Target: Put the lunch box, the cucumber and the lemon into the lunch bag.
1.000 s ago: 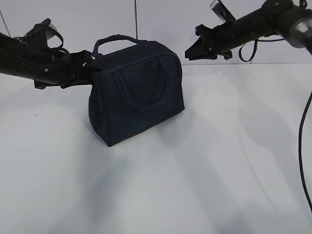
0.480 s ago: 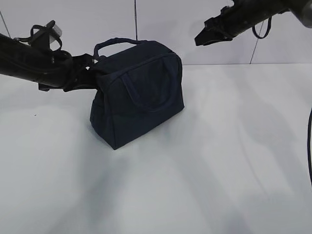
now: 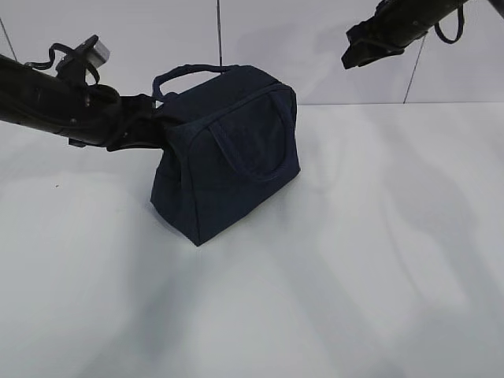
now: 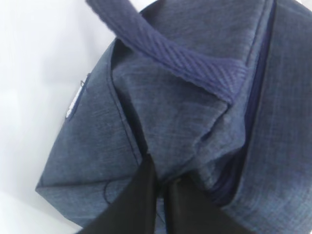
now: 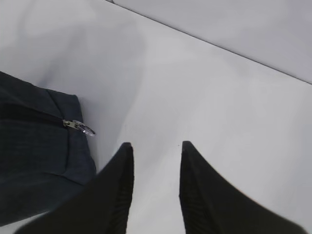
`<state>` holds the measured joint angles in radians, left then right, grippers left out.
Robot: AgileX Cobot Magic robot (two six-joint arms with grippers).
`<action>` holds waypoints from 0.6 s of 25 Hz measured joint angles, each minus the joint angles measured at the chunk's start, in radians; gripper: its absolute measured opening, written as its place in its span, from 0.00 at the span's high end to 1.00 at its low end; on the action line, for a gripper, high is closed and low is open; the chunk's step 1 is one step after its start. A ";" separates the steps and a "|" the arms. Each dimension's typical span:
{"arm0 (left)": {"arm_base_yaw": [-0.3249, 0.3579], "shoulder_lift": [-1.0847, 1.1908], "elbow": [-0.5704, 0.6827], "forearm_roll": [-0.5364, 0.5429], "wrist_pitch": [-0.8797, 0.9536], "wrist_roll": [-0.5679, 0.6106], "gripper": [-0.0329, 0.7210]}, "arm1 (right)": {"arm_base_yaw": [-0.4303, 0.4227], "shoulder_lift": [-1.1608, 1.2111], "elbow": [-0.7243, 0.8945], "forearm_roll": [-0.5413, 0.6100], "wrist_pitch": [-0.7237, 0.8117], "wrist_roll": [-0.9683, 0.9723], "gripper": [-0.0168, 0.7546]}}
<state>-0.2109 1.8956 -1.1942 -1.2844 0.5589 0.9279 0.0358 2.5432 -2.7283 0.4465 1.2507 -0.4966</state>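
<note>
The dark navy lunch bag (image 3: 228, 157) stands on the white table, one loop handle up, the other hanging down its side. My left gripper (image 3: 157, 126) is shut on a fold of fabric at the bag's left end; in the left wrist view its black fingers (image 4: 141, 195) pinch the lunch bag (image 4: 185, 107) below a handle. The right gripper (image 3: 350, 51) hangs open high at the upper right, apart from the bag. Between its jaws (image 5: 156, 145) is only bare table. The silver zipper ring pull (image 5: 78, 126) lies at the lunch bag's end (image 5: 34, 146). Lunch box, cucumber and lemon are out of view.
A white table (image 3: 354, 260) spreads round the bag, with a pale wall (image 3: 315, 31) behind it. A small white emblem (image 4: 73, 102) shows on the bag's side.
The right gripper has risen and drawn off to the upper right, its jaws spreading apart. The bag has shifted slightly to the right with the left gripper still on it.
</note>
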 joint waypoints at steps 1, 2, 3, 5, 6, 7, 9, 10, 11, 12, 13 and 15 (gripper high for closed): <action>0.000 0.000 0.000 0.000 0.002 0.013 0.96 | 0.000 -0.009 0.000 -0.017 0.002 0.017 0.66; 0.000 0.000 0.000 0.000 0.004 0.024 0.96 | 0.000 -0.022 0.000 -0.024 0.002 0.033 0.66; 0.000 0.000 0.000 0.002 0.006 0.035 0.96 | 0.000 -0.037 0.002 -0.024 0.002 0.044 0.66; 0.000 0.000 0.000 0.002 0.016 0.062 0.96 | 0.000 -0.076 0.029 -0.024 0.002 0.057 0.66; 0.000 0.000 0.000 0.002 0.021 0.069 0.96 | 0.000 -0.099 0.050 -0.019 0.002 0.059 0.66; 0.000 0.000 0.000 0.002 0.023 0.081 0.96 | 0.000 -0.119 0.081 -0.011 0.002 0.061 0.66; 0.000 0.000 0.000 0.007 0.025 0.134 0.96 | 0.000 -0.166 0.155 0.012 0.002 0.063 0.66; 0.000 0.000 0.000 0.009 0.025 0.161 0.96 | 0.000 -0.188 0.201 0.014 0.002 0.063 0.66; 0.000 0.000 0.000 0.013 0.025 0.194 0.96 | 0.000 -0.207 0.249 0.016 0.002 0.063 0.66; 0.000 0.000 0.000 0.018 0.025 0.228 0.96 | 0.000 -0.231 0.296 0.019 0.002 0.063 0.66; 0.000 0.000 0.000 0.023 0.022 0.257 0.96 | 0.000 -0.255 0.335 0.019 0.002 0.059 0.66; 0.000 0.000 0.000 0.034 0.004 0.314 0.96 | 0.000 -0.307 0.423 0.019 0.002 0.041 0.66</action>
<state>-0.2109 1.8956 -1.1942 -1.2501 0.5630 1.2418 0.0358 2.2361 -2.3051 0.4650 1.2524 -0.4561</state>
